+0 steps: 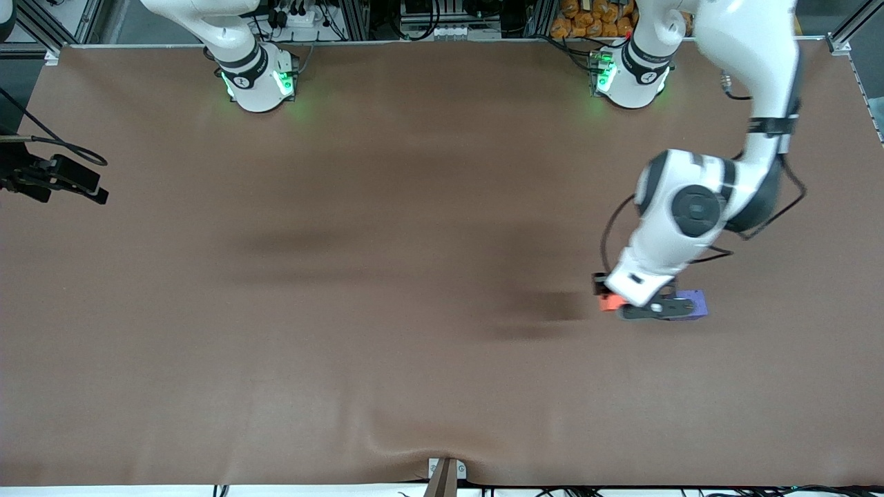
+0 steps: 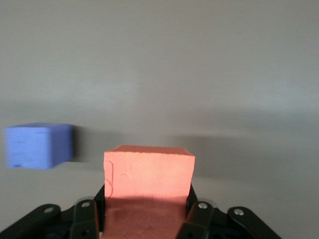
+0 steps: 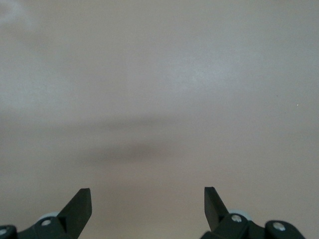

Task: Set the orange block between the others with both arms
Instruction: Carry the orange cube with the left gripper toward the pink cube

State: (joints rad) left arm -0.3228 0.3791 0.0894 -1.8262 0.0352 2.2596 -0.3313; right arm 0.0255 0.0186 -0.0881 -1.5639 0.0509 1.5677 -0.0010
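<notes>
The table [image 1: 414, 207], covered w/ a brown cloth, is seen under both arms. The left arm [image 1: 697, 200] is reached down from its base toward the left arm's end of the table, approx. mid-depth. The right arm [image 1: 235, 41] is seen at its base and first links in the front view; it waits, and its hand is shown at the left edge there.

The left gripper [image 2: 148, 209] is held well above the cloth, and its fingers [image 2: 199, 214] are closed on the orange block [image 2: 148, 179]. In the left wrist view the block is clamped between the two pads, w/ its front face sticking out past the fingertips. In the front view only a small orange-red corner [image 1: 608, 302] is visible beside the wrist, the rest is hidden by the hand.

The purple cube [image 2: 40, 145] is placed on the cloth just outside one finger, apart from the held block, w/ a gap of bare cloth between them. In the front view it [image 1: 699, 304] is partly covered by the gripper body.

The right gripper [image 3: 148, 204] is held over bare cloth; its fingers [image 3: 79, 205] are spread wide, w/ nothing between them.

The pinkish-red cube cannot be made out in any view.
</notes>
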